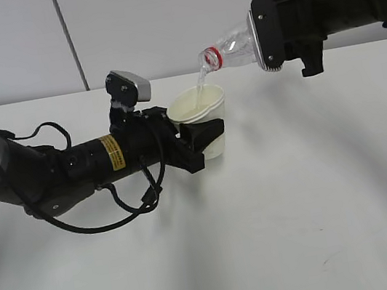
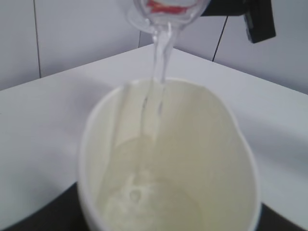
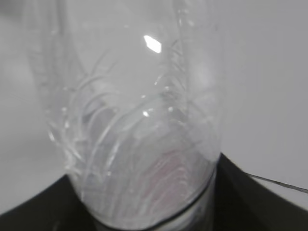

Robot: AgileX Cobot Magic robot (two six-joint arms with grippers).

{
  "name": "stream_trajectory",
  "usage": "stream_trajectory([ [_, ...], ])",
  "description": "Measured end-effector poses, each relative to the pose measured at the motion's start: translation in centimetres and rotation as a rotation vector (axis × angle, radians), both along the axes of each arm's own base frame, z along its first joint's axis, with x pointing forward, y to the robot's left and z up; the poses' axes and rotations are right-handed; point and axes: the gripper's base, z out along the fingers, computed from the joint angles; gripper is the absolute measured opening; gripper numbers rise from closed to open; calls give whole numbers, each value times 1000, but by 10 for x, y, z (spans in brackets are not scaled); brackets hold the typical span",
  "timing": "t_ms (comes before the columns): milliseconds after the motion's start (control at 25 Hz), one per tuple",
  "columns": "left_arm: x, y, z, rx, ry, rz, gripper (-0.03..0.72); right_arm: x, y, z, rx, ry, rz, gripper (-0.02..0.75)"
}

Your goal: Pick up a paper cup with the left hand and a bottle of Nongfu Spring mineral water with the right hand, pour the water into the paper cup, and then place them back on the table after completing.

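Nearest to us in the exterior view, our left hand (image 1: 197,143), the black arm with the yellow sticker and the grey-silver box on top, is stretching low over the large white matte table (image 1: 299,209), its forearm running from the left edge toward the middle. Its black gripper is pinching a cream-white paper cup (image 1: 202,118), squeezing the wall so the rim is bending into an oval; the cup is riding upright just above the tabletop.

Our left wrist view is looking down into that cup (image 2: 168,159): a shallow pool is gathering at the bottom while a clear stream of water (image 2: 161,57) is falling past the rim.

Higher and farther back, our right hand (image 1: 273,33), the black arm without a sticker, is coming in level from the upper right edge. Its gripper is clamping the body of a clear plastic mineral water bottle (image 1: 233,49), which is tilting neck-down to the left, its red collar ring (image 1: 212,57) hanging just above the cup's rim.

Our right wrist view is showing only the ribbed, see-through bottle wall (image 3: 139,125) filling the picture, with the black gripper at the bottom edge.

Bare tabletop is stretching wide in front of and to the right of the cup, with a pale wall (image 1: 159,18) behind.
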Motion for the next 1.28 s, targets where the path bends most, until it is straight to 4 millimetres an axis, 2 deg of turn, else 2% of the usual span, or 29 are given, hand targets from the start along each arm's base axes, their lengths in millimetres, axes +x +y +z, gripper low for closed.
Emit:
stream_trajectory([
  [360, 1, 0, 0, -6, 4, 12, 368, 0, 1, 0, 59, 19, -22, 408],
  [600, 2, 1, 0, -11, 9, 29, 368, 0, 1, 0, 167, 50, -76, 408],
  [1280, 5, 5, -2, 12, 22, 51, 368, -1, 2, 0, 669, 198, -342, 408],
])
